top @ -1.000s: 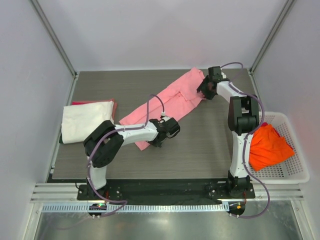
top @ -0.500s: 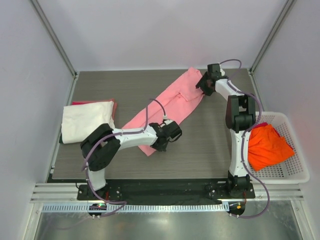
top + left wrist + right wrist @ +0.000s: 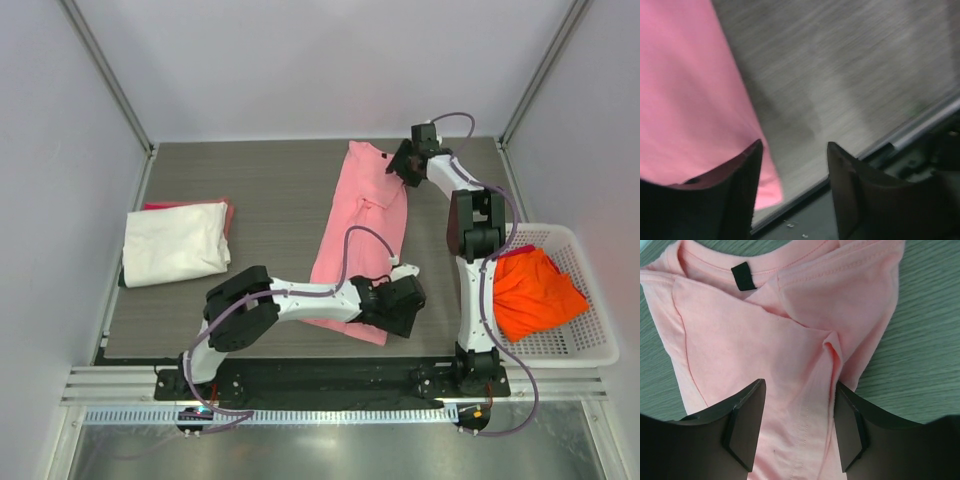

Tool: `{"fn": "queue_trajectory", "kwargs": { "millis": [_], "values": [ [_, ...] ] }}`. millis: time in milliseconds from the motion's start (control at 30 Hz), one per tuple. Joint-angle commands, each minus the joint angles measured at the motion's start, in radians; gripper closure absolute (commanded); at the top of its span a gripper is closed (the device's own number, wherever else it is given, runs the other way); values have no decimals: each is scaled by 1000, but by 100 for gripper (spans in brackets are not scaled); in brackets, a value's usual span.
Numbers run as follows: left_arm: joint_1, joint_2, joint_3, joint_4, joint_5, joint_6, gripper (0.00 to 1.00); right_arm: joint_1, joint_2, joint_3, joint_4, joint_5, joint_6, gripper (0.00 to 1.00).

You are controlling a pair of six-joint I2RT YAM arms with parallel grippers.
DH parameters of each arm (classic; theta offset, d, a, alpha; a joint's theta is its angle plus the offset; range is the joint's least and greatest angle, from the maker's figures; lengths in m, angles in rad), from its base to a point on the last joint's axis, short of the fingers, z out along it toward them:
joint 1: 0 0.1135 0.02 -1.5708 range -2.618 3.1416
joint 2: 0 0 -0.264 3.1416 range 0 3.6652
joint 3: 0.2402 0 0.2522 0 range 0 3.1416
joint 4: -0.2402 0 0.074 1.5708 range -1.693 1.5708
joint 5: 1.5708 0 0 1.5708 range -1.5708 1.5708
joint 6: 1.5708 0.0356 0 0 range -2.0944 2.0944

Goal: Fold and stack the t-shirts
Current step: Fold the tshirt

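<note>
The light pink t-shirt (image 3: 362, 225) lies stretched out on the table, collar at the far end and hem near the front edge. Its collar with the dark label (image 3: 743, 276) shows in the right wrist view. My right gripper (image 3: 404, 165) (image 3: 799, 387) is open over the shirt's far right shoulder, with a fold of fabric against one finger (image 3: 847, 420). My left gripper (image 3: 400, 302) (image 3: 796, 145) is open by the hem's right corner (image 3: 765, 187), holding nothing. A folded cream-white t-shirt (image 3: 175, 243) rests on a red one (image 3: 229, 208) at the left. The orange t-shirt (image 3: 535, 290) is in the basket.
The white mesh basket (image 3: 590, 340) stands off the table's right side. The table's front edge and a dark rail (image 3: 920, 130) run just past my left gripper. Frame posts rise at both far corners.
The pink shirt has swung from a diagonal to lie lengthwise. My left gripper dragged the hem right towards the front edge, then opened and let go. My right gripper shifted slightly at the collar end.
</note>
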Motion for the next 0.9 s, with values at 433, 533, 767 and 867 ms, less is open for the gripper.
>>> {"fn": "queue_trajectory", "kwargs": {
  "millis": [433, 533, 767, 867],
  "values": [
    [319, -612, -438, 88, 225, 23, 27, 31, -208, -116, -59, 253, -21, 34],
    [450, -652, -492, 87, 244, 52, 26, 32, -270, -160, -63, 289, -38, 34],
    [657, -678, -649, 149, 313, 79, 26, 98, -472, -379, -65, 295, -63, 36],
    [681, -649, -689, 186, 362, 80, 32, 171, -535, -461, -63, 257, -49, 41]
  ]
}}
